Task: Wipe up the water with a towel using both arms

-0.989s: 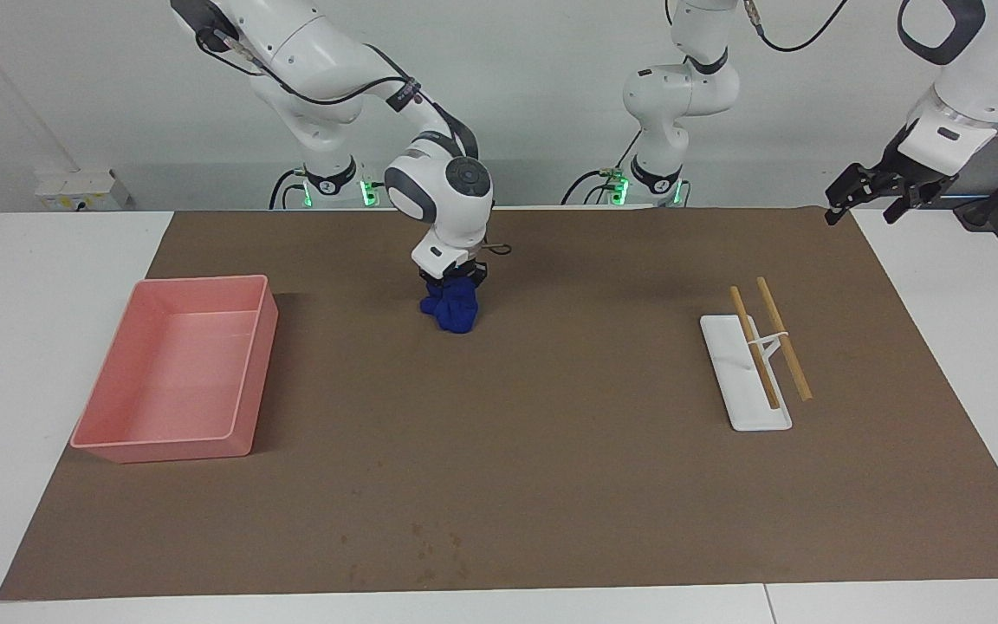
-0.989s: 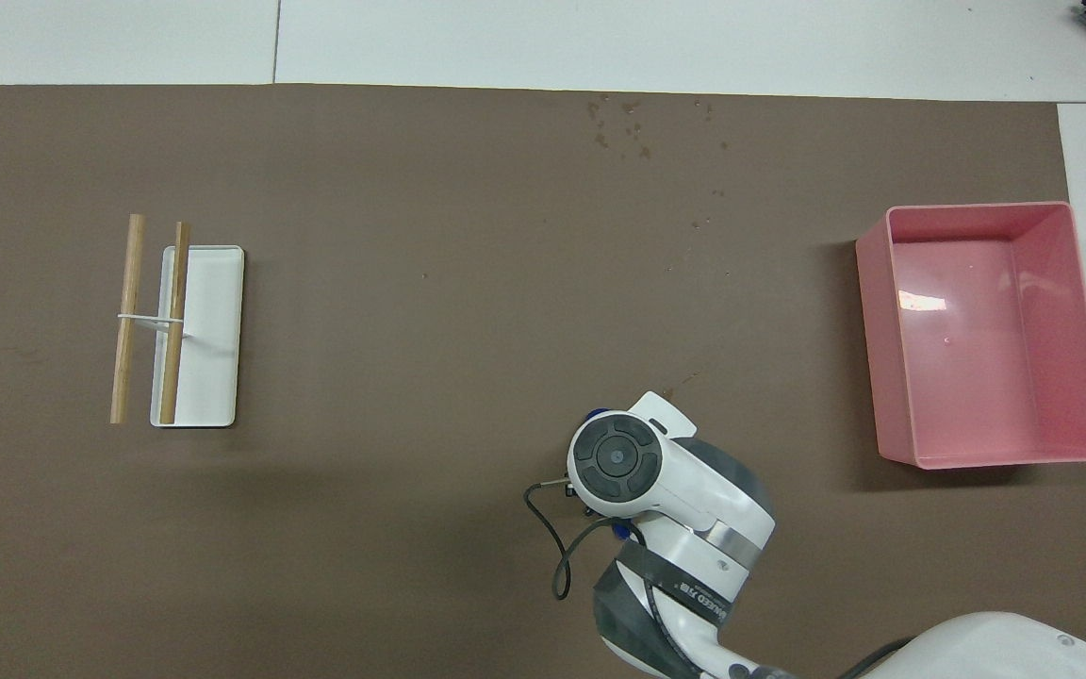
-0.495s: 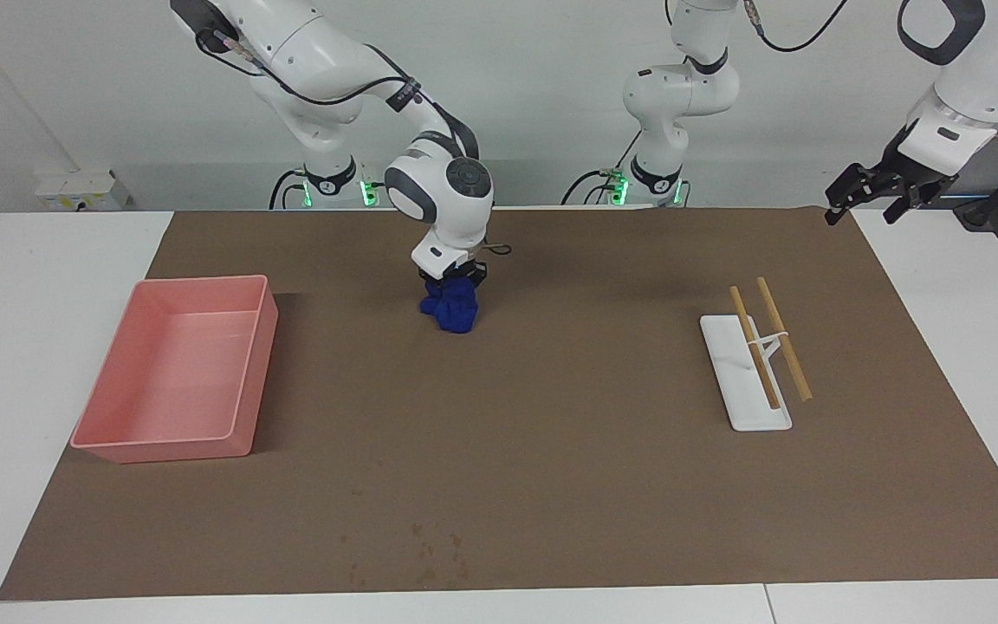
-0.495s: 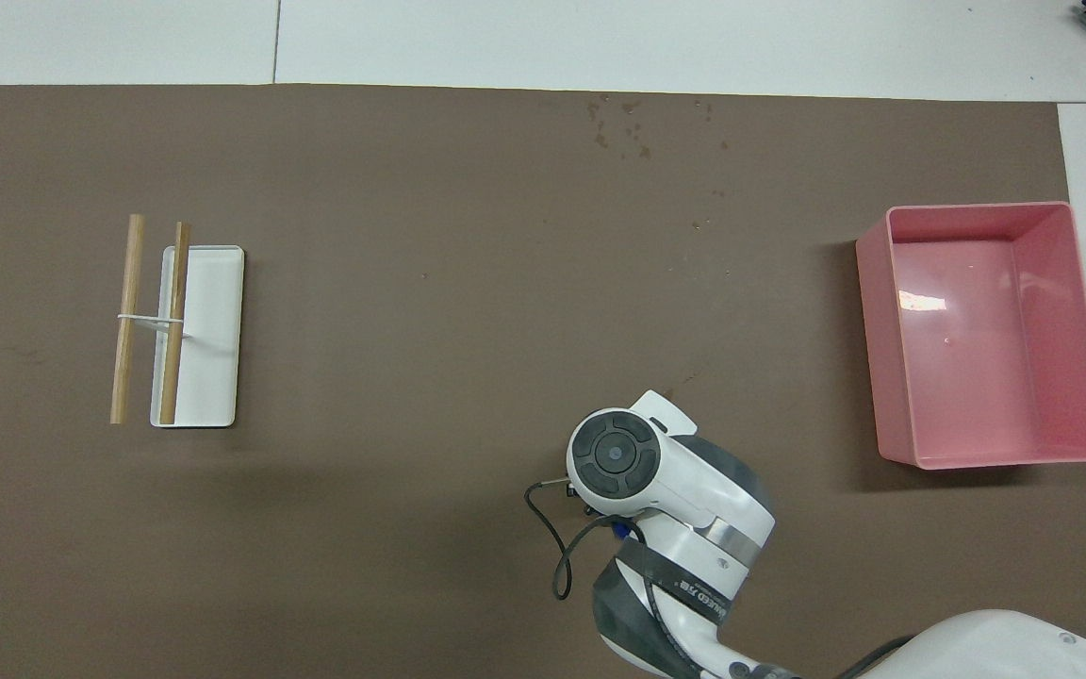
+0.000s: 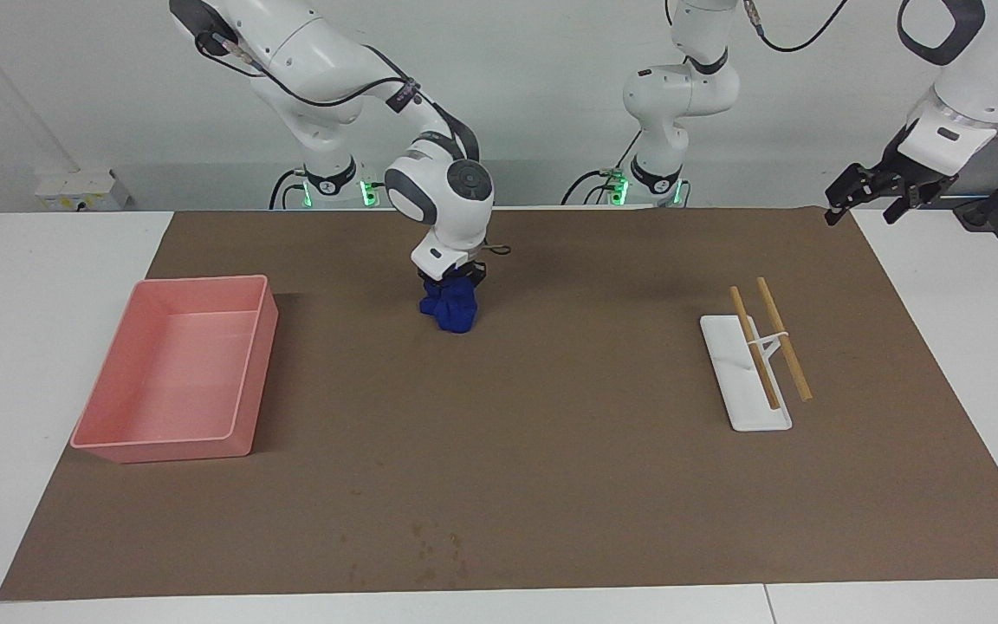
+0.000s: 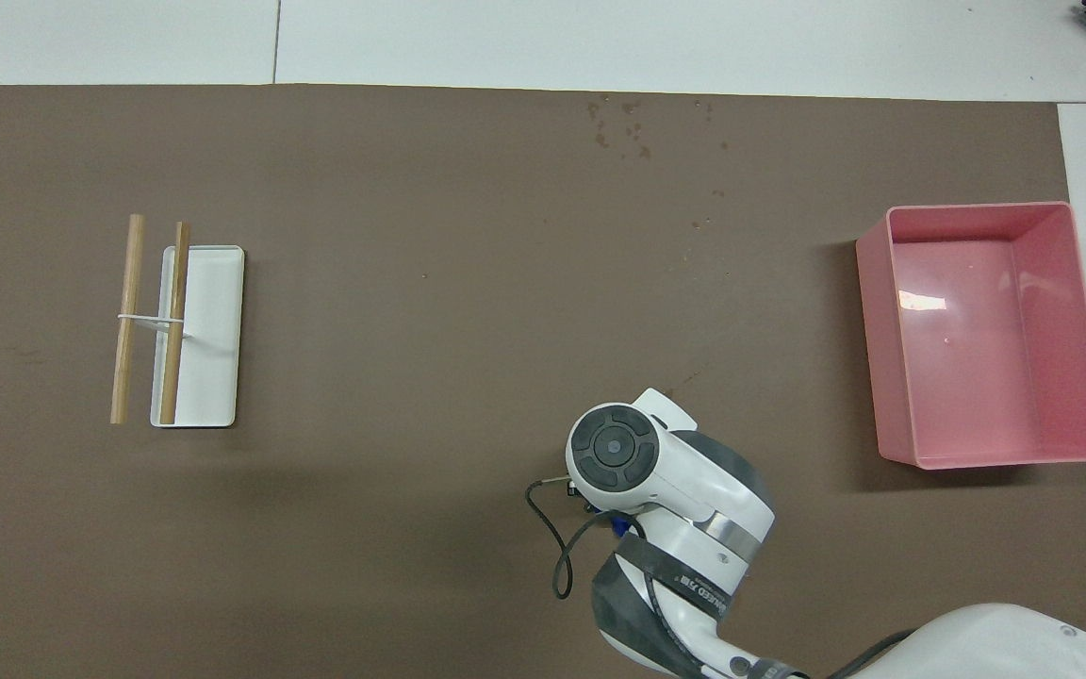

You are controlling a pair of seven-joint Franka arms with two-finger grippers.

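The blue towel (image 5: 450, 312) hangs bunched from my right gripper (image 5: 454, 290), which is shut on its top over the middle of the brown mat, toward the robots' edge. The towel's lower end is at or just above the mat. In the overhead view the right wrist (image 6: 614, 445) covers the gripper, and only a speck of the towel (image 6: 615, 525) shows. Water drops (image 5: 430, 550) (image 6: 623, 127) dot the mat near the edge farthest from the robots. My left gripper (image 5: 863, 206) waits open and raised over the mat's corner at the left arm's end, holding nothing.
A pink tray (image 5: 243, 368) (image 6: 873, 330) stands at the right arm's end of the mat. A white dish (image 5: 737, 390) (image 6: 218, 330) with two wooden sticks (image 5: 783, 338) on a wire rest lies toward the left arm's end.
The right wrist with the towel has hardly moved. The left arm has not moved.
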